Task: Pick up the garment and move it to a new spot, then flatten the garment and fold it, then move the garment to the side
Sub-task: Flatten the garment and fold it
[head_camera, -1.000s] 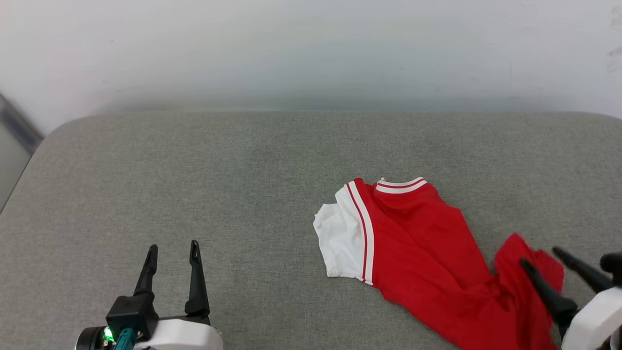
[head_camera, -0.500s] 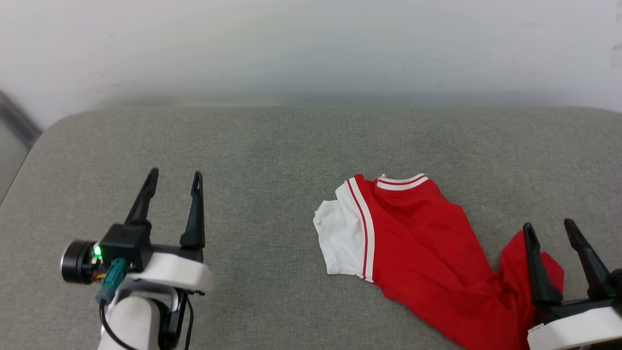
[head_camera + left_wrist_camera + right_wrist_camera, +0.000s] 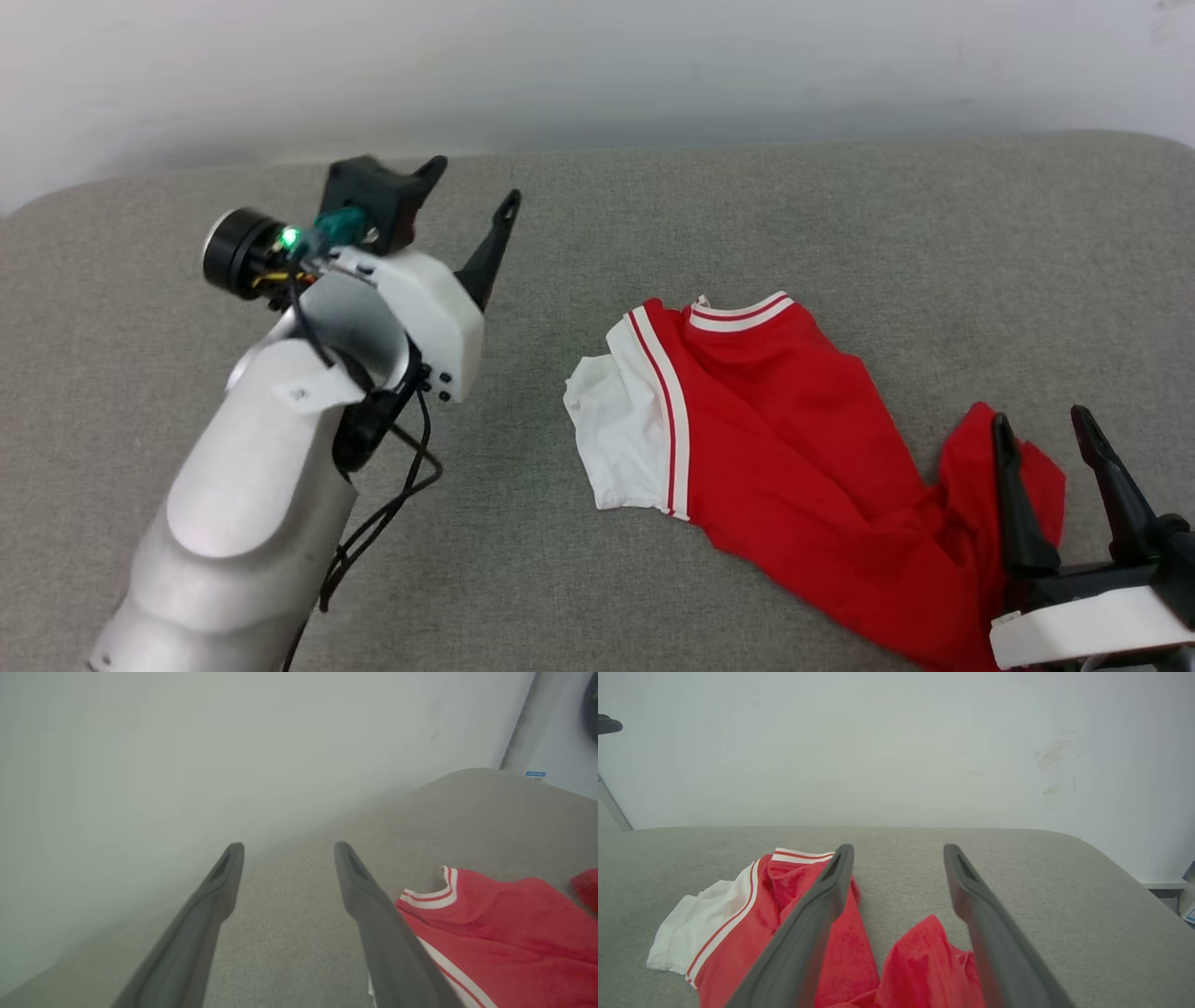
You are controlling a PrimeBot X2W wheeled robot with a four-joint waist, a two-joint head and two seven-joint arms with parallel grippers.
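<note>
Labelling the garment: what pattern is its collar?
White with a red stripe; the collar shows best in head view.

The left arm [image 3: 247, 457] stretches forward, the left gripper [image 3: 472, 185] perhaps tilted rightward, jaws parted; the right gripper [image 3: 1041, 418] points ahead, jaws wide apart.

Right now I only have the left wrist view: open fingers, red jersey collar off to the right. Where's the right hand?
Observer: The right hand is open, over the jersey's bunched red end nearest the robot; contact unclear.
Operator: Jersey flat?
Observer: No. Its body lies as a twisted strip from collar to that end.
Operator: Sleeves?
Observer: One white sleeve with striped trim lies on the side facing the left hand, apart from it.
</note>
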